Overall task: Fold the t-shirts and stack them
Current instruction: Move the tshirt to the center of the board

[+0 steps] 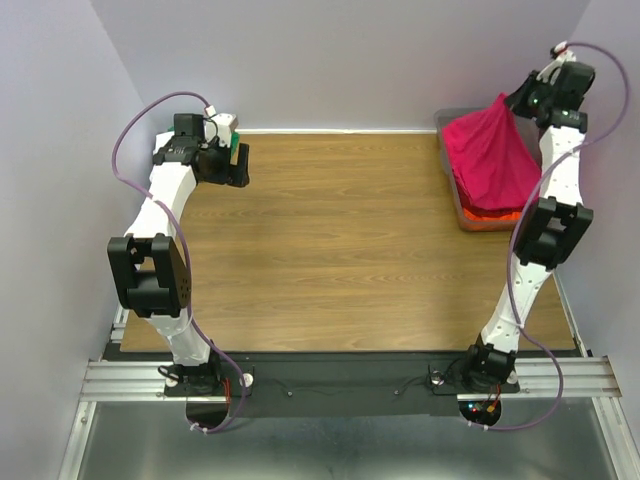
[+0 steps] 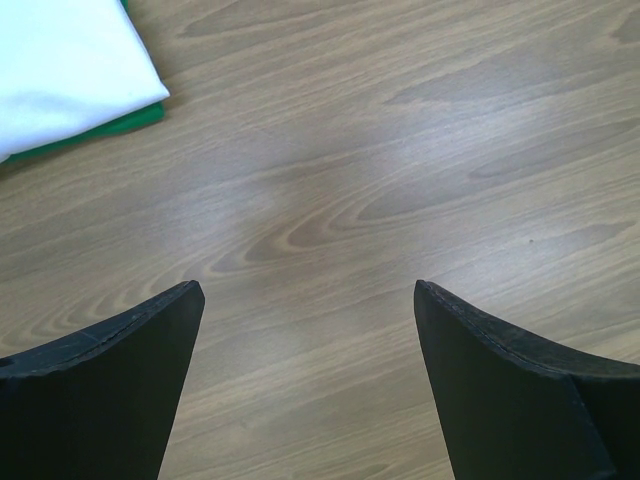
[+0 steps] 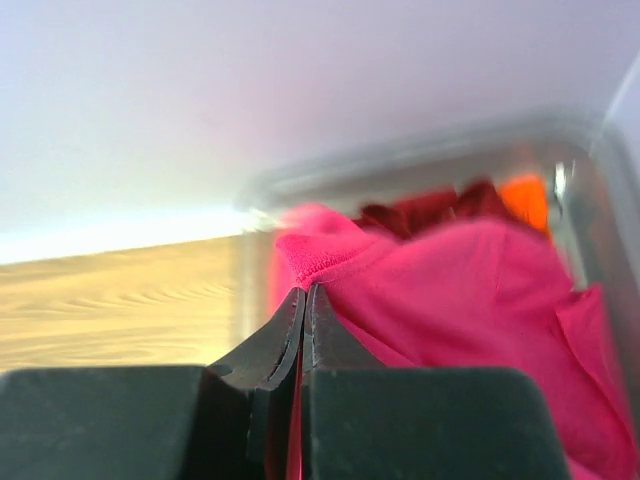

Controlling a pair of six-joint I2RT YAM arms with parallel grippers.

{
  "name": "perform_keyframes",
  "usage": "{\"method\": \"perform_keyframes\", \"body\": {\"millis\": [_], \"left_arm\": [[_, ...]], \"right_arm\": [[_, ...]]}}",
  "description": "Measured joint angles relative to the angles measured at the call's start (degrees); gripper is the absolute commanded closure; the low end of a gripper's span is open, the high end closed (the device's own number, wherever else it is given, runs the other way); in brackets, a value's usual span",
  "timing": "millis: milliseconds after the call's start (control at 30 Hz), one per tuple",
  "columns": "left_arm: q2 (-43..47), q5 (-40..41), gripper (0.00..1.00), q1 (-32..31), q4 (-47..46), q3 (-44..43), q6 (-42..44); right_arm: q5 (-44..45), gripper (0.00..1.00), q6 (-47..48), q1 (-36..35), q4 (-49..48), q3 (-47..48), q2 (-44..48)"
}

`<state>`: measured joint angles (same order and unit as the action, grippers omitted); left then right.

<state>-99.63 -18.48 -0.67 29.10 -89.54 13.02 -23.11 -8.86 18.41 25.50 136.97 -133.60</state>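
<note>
My right gripper (image 1: 508, 100) is shut on an edge of the bright pink-red t-shirt (image 1: 492, 155) and holds it up so it hangs draped over the grey bin (image 1: 447, 160) at the far right. In the right wrist view the pink-red t-shirt (image 3: 470, 290) is pinched between the closed fingers (image 3: 285, 335), with a dark red t-shirt (image 3: 425, 208) and an orange t-shirt (image 3: 525, 197) behind it in the bin. My left gripper (image 1: 238, 165) is open and empty at the far left, above bare wood. A folded white t-shirt (image 2: 65, 65) lies on a green t-shirt (image 2: 125, 122) beside it.
The wooden table (image 1: 340, 240) spans the view between the arms. The bin sits against the back wall at the table's right edge. An orange t-shirt (image 1: 482, 215) shows at the bin's near end. Lilac walls close the back and sides.
</note>
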Motion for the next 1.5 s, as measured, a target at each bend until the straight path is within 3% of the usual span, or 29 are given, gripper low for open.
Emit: {"method": "perform_keyframes", "body": {"millis": [200,567,667,800,900,1000,1033,1067,1100,1133,1167,1233,1367,1400,1500], "left_arm": [[0.00,-2.21,0.01,0.04,0.00,-1.38,0.02],[0.00,-9.20,0.01,2.78,0.26,-4.72,-0.26],[0.00,-11.63,0.01,4.48,0.15,-6.71,-0.92],[0.02,-15.50,0.01,6.91,-1.14,-8.96,-2.38],[0.42,-18.43,0.01,8.72,-2.75,-9.29,-3.65],[1.55,-20.90,0.01,10.34,-4.35,-9.27,-4.96],[1.99,-21.29,0.01,10.62,-4.79,-9.16,-5.20],[2.67,-21.68,0.01,10.93,-5.35,-8.85,-5.44],[3.63,-21.99,0.01,11.02,-5.79,-8.31,-5.51],[4.17,-22.10,0.01,11.02,-5.86,-8.07,-5.60],[5.07,-22.05,0.01,11.02,-6.71,-7.10,-5.60],[7.02,-22.03,0.01,11.02,-6.54,-4.66,-4.81],[7.91,-21.27,0.01,10.91,-3.58,-1.46,-0.59],[7.91,-20.98,0.02,10.88,-2.84,-0.15,1.18],[8.02,-20.11,0.13,10.43,0.20,4.04,6.67]], "right_arm": [[-4.87,0.99,-2.16,0.04,-0.50,0.02,10.38],[-14.45,0.99,-13.44,-2.05,-0.76,5.09,18.93],[-14.69,0.99,-14.71,-6.69,-1.55,5.05,23.47],[-13.99,1.00,-13.90,-18.21,-3.93,4.17,30.10],[-14.23,0.99,-12.55,-27.89,-6.45,-0.04,35.28],[-14.69,0.98,-11.56,-31.30,-9.09,-6.88,39.26],[-14.62,0.90,-11.37,-31.30,-10.23,-9.53,39.65],[-14.58,0.65,-11.19,-31.17,-11.06,-12.74,39.34],[-14.58,0.51,-10.73,-31.15,-11.41,-14.14,38.93],[-14.23,0.24,-10.69,-31.10,-12.02,-16.00,37.00],[-13.70,0.16,-10.25,-30.91,-12.74,-17.00,35.08],[-12.35,0.08,-8.26,-30.84,-12.55,-18.88,29.44],[-8.37,0.08,-3.91,-29.94,-7.21,-25.88,20.26],[-7.32,0.09,-2.54,-29.46,-5.40,-28.48,19.52],[-6.16,0.24,1.57,-27.39,0.76,-35.71,19.56]]}}
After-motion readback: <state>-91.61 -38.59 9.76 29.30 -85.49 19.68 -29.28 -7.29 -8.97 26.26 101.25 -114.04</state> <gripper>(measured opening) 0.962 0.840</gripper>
